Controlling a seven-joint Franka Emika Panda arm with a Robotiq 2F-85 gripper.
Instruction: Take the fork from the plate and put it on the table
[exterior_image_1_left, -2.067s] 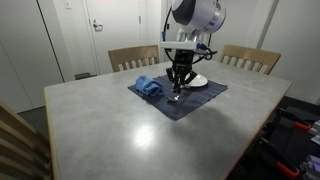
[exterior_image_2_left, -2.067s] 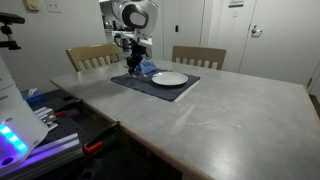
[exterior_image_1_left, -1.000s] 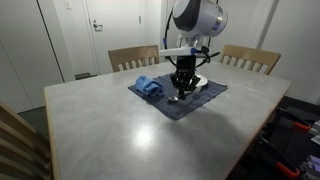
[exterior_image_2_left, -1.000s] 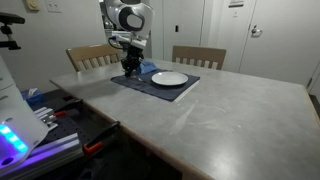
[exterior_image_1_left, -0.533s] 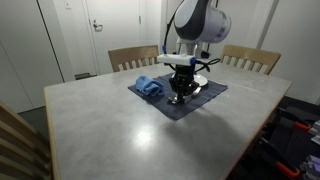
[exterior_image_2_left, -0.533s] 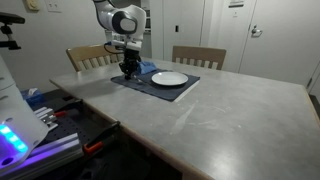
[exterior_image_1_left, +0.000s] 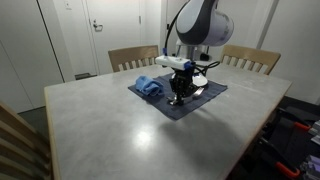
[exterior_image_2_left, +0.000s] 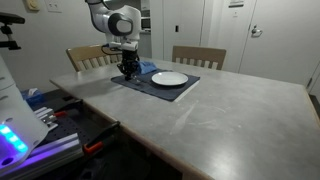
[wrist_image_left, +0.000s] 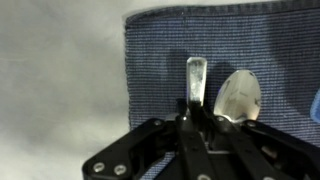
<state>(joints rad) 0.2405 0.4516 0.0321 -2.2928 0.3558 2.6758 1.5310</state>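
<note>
My gripper (exterior_image_1_left: 177, 99) hangs low over the near edge of the dark blue placemat (exterior_image_1_left: 195, 100), also shown in an exterior view (exterior_image_2_left: 127, 74). In the wrist view the jaws (wrist_image_left: 197, 108) are shut on a thin silver fork (wrist_image_left: 195, 78). Its flat end sticks out on one side of the fingers and its broad end on the other, close over the mat. A silver spoon (wrist_image_left: 238, 97) lies on the mat right beside it. The white plate (exterior_image_2_left: 170, 78) sits on the mat behind the gripper, empty, and shows partly behind the arm (exterior_image_1_left: 204, 81).
A crumpled blue cloth (exterior_image_1_left: 148, 87) lies on the placemat's corner beside the gripper. The grey table (exterior_image_1_left: 110, 125) reaches out in front of the mat. Two wooden chairs (exterior_image_1_left: 133, 57) stand behind the table. The mat's edge and bare table show in the wrist view (wrist_image_left: 60, 90).
The gripper has moved from beside the plate toward the mat's near edge and lowered, still holding the fork. Plate, cloth and spoon have stayed put.
</note>
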